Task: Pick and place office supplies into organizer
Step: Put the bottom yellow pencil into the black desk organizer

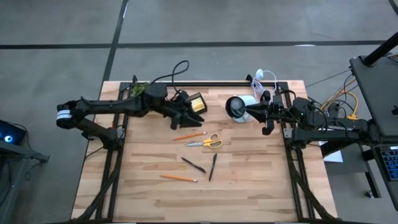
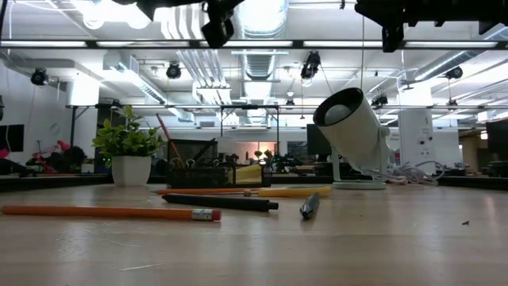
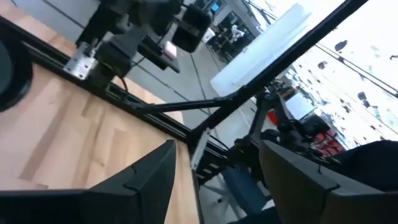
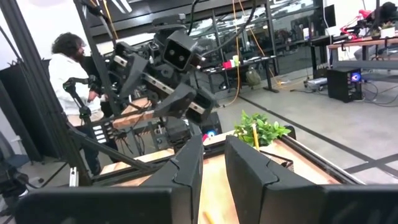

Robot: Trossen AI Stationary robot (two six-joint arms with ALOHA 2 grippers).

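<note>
Wooden plank counter seen from above, w/ two dark arms reaching in from opposite sides along the far edge. Left arm stretches across from the left; its left end effector hangs raised above the counter just beside the small black divided organizer tray, fingers part open, holding nothing. Right arm comes in from the right side, lifted off the counter; its right end effector sits right at the white desk lamp with dark inside, dark fingers narrow w/ a slim gap, nothing seen held.

Organizer sits near the far edge, left of centre, w/ a yellow sticky-note block inside it; low view shows sticks standing up in it too. Small green potted plant just left of it, by the far-left corner.

Loose supplies lie mid-counter, well apart from both arms: thin orange pencil, scissors with yellow-orange handles just beside it, two dark pens & nearer the front, second orange pencil nearest the front edge. White coiled cable lies at the far edge behind the lamp.

Right wrist view: a person in a white top stands beyond the counter, behind the left arm.
</note>
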